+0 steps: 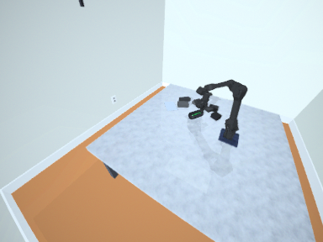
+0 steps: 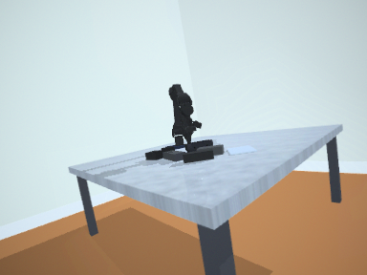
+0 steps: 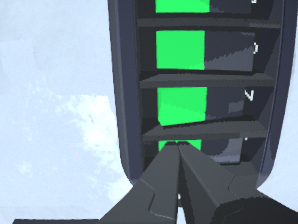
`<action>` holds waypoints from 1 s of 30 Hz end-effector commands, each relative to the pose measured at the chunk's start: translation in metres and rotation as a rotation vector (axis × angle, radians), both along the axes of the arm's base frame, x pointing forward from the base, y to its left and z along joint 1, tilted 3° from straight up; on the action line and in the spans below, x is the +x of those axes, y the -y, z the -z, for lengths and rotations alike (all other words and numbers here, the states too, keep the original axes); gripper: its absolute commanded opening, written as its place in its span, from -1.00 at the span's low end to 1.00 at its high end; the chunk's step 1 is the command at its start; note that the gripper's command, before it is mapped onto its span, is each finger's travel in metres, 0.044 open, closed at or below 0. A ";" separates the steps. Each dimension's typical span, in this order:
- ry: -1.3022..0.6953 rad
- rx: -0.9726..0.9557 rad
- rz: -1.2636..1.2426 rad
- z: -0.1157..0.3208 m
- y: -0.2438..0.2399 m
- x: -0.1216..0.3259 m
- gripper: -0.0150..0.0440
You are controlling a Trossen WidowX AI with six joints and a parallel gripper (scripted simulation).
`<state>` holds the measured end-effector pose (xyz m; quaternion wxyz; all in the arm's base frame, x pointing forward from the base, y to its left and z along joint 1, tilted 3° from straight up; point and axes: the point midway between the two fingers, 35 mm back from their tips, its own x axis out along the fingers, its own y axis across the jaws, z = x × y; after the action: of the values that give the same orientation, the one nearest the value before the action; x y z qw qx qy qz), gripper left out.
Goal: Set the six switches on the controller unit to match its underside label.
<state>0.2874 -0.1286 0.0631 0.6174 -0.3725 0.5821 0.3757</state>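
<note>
The dark grey controller unit (image 1: 195, 116) (image 3: 127, 100) sits flat on the bench, its top facing up. The wrist view shows part of its switch row, with green ends on the left and dark ends on the right: switch 1 (image 3: 227, 150) lowest, switch 2 (image 3: 182, 104) above it, then further switches, the top one cut off. Which ends are pressed I cannot tell for certain. The rest of the row is out of that view and the underside label is hidden. My gripper (image 3: 176, 151) (image 1: 203, 110) is shut and empty, its tips over the green end of switch 1; contact is unclear.
A grey module (image 1: 183, 104) and a darker one (image 1: 184, 99) lie beyond the unit. Another dark module (image 1: 215, 115) lies on the arm-base side, with more parts near the gripper. A pale square (image 1: 171, 106) (image 2: 241, 150) lies on the bench (image 1: 139, 139) (image 2: 182, 181).
</note>
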 end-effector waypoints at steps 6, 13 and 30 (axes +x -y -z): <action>0.000 0.001 0.000 -0.010 0.000 0.000 -0.49; 0.000 0.002 -0.002 -0.044 0.001 -0.002 -0.49; 0.001 0.004 -0.002 -0.033 -0.017 0.008 -0.49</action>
<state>0.2958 -0.1129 0.1033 0.6185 -0.3756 0.5792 0.3752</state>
